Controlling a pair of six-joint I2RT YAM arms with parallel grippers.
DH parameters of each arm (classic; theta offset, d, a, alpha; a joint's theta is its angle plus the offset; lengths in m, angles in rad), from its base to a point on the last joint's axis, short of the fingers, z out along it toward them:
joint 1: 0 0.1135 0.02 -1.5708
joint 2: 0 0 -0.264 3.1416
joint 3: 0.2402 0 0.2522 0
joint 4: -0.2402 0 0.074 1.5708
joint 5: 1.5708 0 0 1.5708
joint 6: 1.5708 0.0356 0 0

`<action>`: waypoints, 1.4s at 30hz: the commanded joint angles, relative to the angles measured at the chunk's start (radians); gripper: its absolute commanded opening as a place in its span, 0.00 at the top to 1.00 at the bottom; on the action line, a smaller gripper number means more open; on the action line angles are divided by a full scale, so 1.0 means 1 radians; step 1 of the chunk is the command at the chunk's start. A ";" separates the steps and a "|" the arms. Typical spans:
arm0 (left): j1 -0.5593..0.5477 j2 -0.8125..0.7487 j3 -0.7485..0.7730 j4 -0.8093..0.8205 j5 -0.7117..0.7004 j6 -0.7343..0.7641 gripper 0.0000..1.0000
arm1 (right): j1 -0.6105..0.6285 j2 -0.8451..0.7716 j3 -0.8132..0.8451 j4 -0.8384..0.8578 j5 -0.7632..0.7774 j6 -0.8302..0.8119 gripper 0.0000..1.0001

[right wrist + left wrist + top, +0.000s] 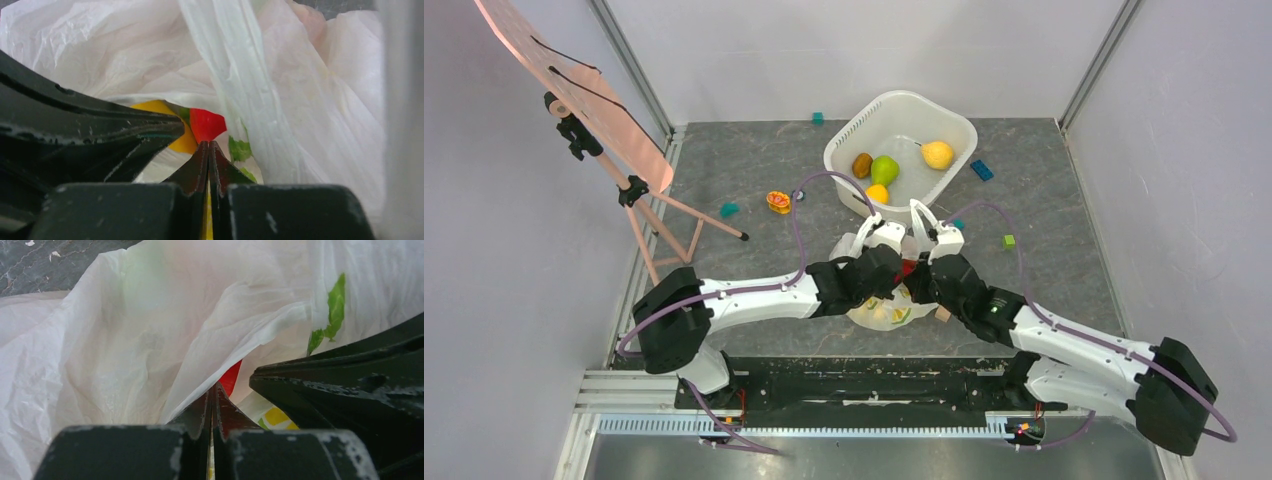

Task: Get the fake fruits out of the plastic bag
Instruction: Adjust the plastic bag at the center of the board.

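easel: far out to the left of the left end effector, a pink board (594, 120) on a leaning stand at the left edge of the worktop (754, 160).
left end effector (212, 401): fingers pressed together, with a thin pale strip of film caught in the seam; it is pinching the plastic bag.
plastic bag (125, 350): crumpled white film with green leaf and lemon-slice prints. it rises just ahead of the left tips and folds around them. from above it lies bunched on the worktop under both wrists, between the two arms.
red fake fruit (231, 377): a glossy red patch just past the left tips and slightly to their right, tucked in the folds of the bag. only a small part shows.
right end effector (209, 156): fingers pressed together, a yellow sliver of printed film in the seam; it is pinching the bag too. the red fruit sits right ahead of its tips, and the left end effector's dark body crowds in close on its left.
white tub (861, 122): well beyond both end effectors, apart from the bag. it holds a brown fruit (862, 164), a green pear (884, 169), a yellow lemon (937, 154) and a small orange fruit (877, 193).
loose toys: a flower-shaped piece (778, 202) and a teal block (729, 210) lie off to the left of the left end effector. a blue block (982, 170) and a green block (1008, 241) lie off to the right of the right one.
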 commanded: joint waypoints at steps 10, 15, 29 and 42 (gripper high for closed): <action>0.016 -0.077 -0.098 0.030 -0.076 -0.045 0.98 | 0.002 0.093 0.030 -0.058 0.239 -0.032 1.00; 0.016 -0.159 -0.218 0.021 -0.094 -0.074 0.98 | 0.001 0.002 -0.062 -0.117 0.259 -0.001 1.00; 0.015 -0.338 -0.457 0.088 -0.051 -0.152 0.98 | 0.002 -0.172 -0.194 -0.112 0.149 -0.013 1.00; 0.002 -0.540 -0.322 0.014 0.012 -0.068 0.98 | 0.004 -0.216 -0.099 0.066 -0.076 -0.101 1.00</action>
